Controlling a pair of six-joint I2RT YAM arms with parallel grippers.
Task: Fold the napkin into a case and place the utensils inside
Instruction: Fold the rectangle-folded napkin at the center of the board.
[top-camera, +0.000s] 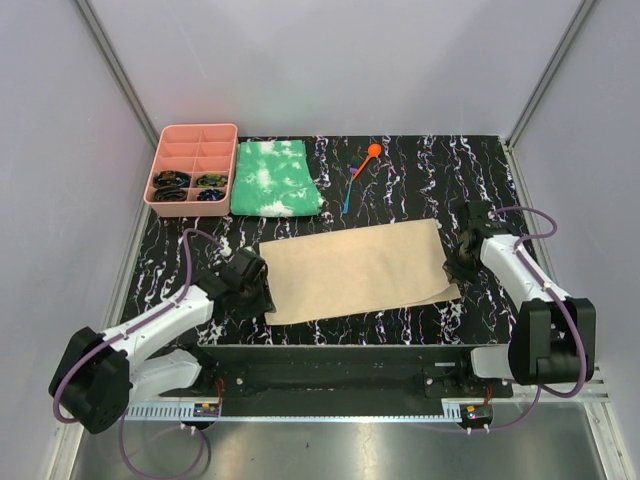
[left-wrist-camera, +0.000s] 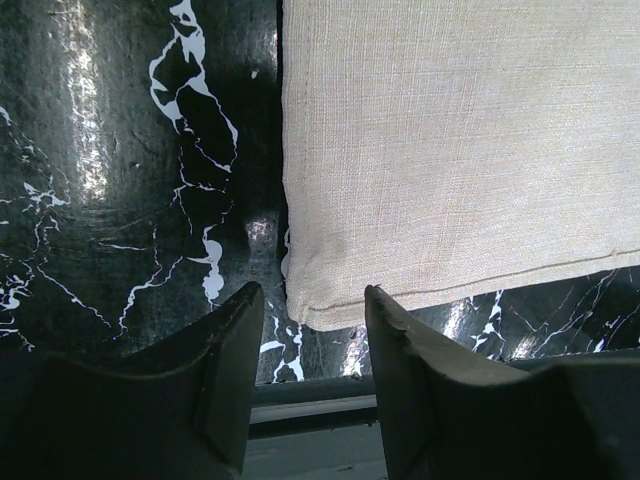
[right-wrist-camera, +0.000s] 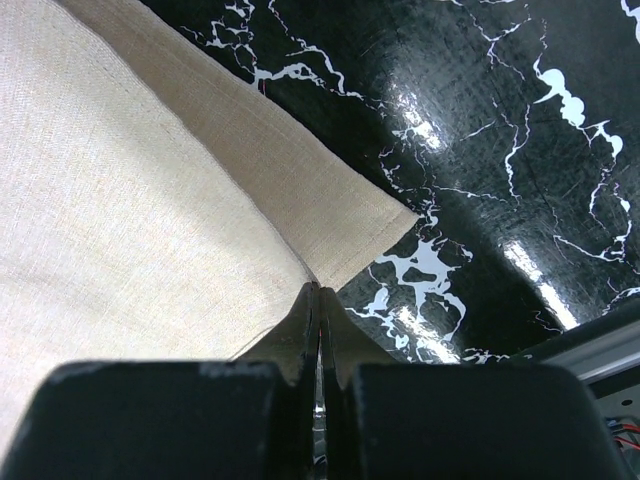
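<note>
Black marble-look tabletop with white veins (top-camera: 420, 170), plain white walls round it. Flat in the middle, a bit skewed, lies the plain tan woven-cloth napkin (top-camera: 350, 270).

The left gripper (left-wrist-camera: 310, 330) has its jaws apart with nothing in them. The napkin's near-left corner sits just past the tips, about in line with the gap. From above that corner is in view, just beside the tips.

The right gripper (right-wrist-camera: 318, 295) is closed tight right at the napkin's edge near its right corner. A crease in the cloth runs straight into the tips, so it looks pinched on the hem, though I can't actually see cloth between them.

The small orange plastic spoon with a round head (top-camera: 371, 153) and the slim blue plastic utensil (top-camera: 349, 195) lie at the far side, well apart from the napkin. The blue one's head is too small to tell.

Far left there's a green-and-white mottled cloth (top-camera: 275, 178) beside a pink compartment tray (top-camera: 195, 127). Dark bits in its near compartments, can't make them out.
</note>
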